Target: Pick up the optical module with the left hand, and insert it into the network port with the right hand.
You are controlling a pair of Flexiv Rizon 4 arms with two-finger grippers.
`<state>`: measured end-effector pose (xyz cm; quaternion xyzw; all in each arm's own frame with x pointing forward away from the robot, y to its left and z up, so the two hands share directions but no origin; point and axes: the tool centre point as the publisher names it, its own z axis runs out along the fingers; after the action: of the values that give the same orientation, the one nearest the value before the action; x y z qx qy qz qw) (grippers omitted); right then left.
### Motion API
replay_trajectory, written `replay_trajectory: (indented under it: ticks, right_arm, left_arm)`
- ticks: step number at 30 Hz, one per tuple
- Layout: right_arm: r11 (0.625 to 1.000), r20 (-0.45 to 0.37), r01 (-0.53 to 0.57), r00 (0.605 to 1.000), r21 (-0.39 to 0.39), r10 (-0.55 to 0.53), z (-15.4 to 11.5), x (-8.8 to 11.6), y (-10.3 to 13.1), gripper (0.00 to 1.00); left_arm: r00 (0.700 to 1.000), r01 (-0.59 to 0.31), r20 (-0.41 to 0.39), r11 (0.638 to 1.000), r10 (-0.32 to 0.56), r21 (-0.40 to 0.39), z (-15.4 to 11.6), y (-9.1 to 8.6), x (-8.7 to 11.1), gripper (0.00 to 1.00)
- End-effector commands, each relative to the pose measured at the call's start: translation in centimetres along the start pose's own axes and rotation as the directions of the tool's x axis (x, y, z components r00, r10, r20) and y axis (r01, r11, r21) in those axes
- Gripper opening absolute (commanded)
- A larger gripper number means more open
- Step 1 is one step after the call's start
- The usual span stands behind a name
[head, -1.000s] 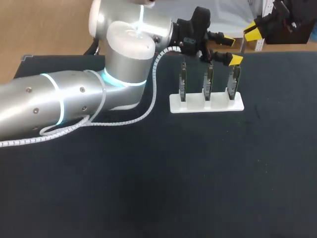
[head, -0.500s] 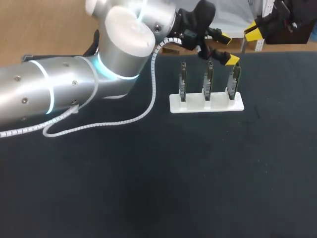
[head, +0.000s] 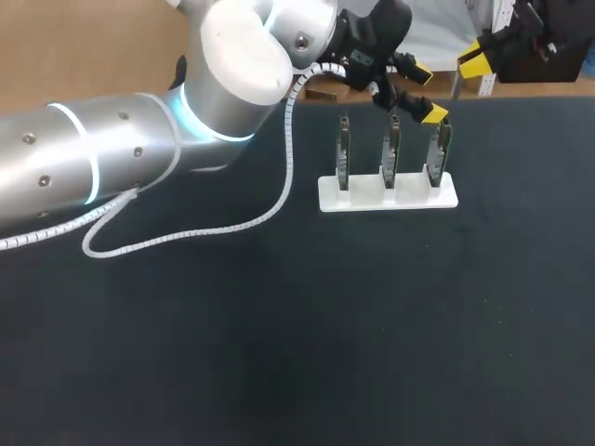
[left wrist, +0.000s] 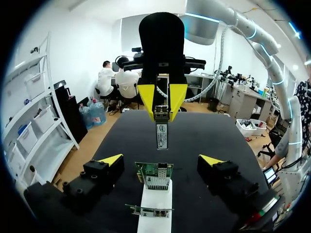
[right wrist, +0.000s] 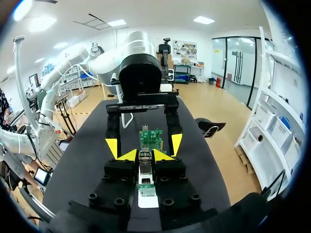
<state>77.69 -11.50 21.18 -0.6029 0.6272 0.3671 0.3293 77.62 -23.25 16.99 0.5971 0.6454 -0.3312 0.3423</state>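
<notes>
At the upper right of the head view, the right gripper (head: pixel 474 61) is clamping the optical module (left wrist: pixel 162 131) between closed jaws. The module is hanging with its long axis upright, just above a green card (left wrist: pixel 154 177) on the white stand (head: pixel 388 195). The network port (left wrist: pixel 160 170) is sitting at that card's top edge, apart from the module's lower end and seemingly in line with it. The left gripper (head: pixel 429 93) is hovering with jaws wide open, flanking the card and holding nothing. Insertion is probably calling for a straight descent along the module's axis.
</notes>
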Motion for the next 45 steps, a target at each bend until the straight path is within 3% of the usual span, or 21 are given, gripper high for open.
replay_trajectory:
  ticks: [1,23,45]
  right_arm:
    - [1.0,-0.001,0.002,1.0,0.002,-0.002,0.03,-0.04,-0.05,0.0]
    - [1.0,-0.003,0.001,1.0,0.001,-0.001,0.1,-0.01,-0.15,0.0]
    - [0.999,-0.024,0.028,0.999,-0.03,-0.029,0.4,0.34,0.39,0.0]
  left_arm:
    - [1.0,0.002,-0.016,1.0,-0.002,0.004,0.01,0.17,-0.1,1.0]
    - [0.997,0.003,-0.077,1.0,-0.003,-0.004,0.14,0.14,0.44,1.0]
    - [0.997,0.034,-0.071,0.999,-0.032,0.018,0.36,-0.35,0.62,1.0]
